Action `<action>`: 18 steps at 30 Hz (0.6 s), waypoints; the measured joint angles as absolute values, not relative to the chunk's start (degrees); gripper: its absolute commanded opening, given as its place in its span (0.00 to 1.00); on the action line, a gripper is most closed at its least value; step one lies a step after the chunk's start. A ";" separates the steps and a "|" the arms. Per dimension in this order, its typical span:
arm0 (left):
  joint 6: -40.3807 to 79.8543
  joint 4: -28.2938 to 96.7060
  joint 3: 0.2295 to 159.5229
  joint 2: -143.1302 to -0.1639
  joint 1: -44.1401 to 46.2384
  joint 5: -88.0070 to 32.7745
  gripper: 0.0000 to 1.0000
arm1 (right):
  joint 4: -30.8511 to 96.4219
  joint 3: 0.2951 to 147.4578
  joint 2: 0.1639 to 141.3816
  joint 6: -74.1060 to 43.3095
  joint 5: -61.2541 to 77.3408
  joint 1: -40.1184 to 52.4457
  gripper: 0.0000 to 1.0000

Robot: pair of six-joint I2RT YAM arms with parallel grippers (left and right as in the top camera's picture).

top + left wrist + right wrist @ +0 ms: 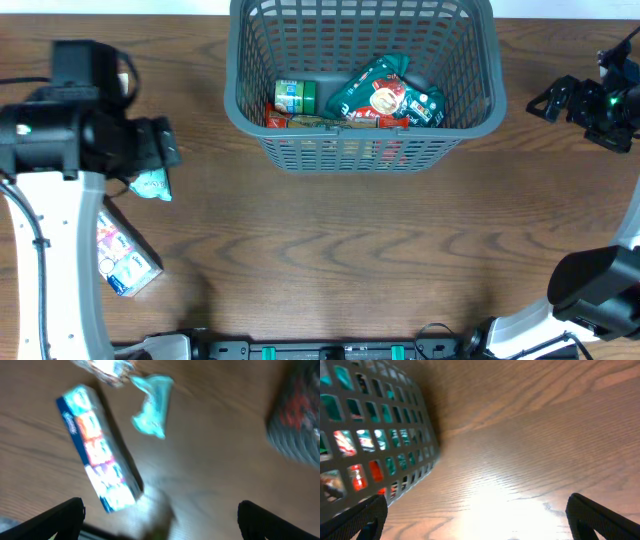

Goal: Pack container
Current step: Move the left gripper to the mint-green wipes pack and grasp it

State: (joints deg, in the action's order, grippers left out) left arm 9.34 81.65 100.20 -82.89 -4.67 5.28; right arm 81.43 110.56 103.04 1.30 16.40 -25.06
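Two grippers are gaping wide, and neither is holding anything. Just ahead of the left gripper (160, 515), nearer its left finger, a blue box (97, 450) is lying flat on the table (215, 460). Beyond the box a teal packet (152, 405) is lying crumpled, apart from it. Far off to that gripper's right the container (295, 420) is showing only as a blur. The right gripper (477, 510) is hovering over the table, with the container sitting close ahead to its left — red and teal packets (385, 100) are lying inside it.
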 measured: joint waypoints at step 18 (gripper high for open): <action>3.51 67.44 98.26 -93.36 -16.86 5.67 0.99 | 80.20 110.50 106.39 1.65 15.35 -25.04 0.99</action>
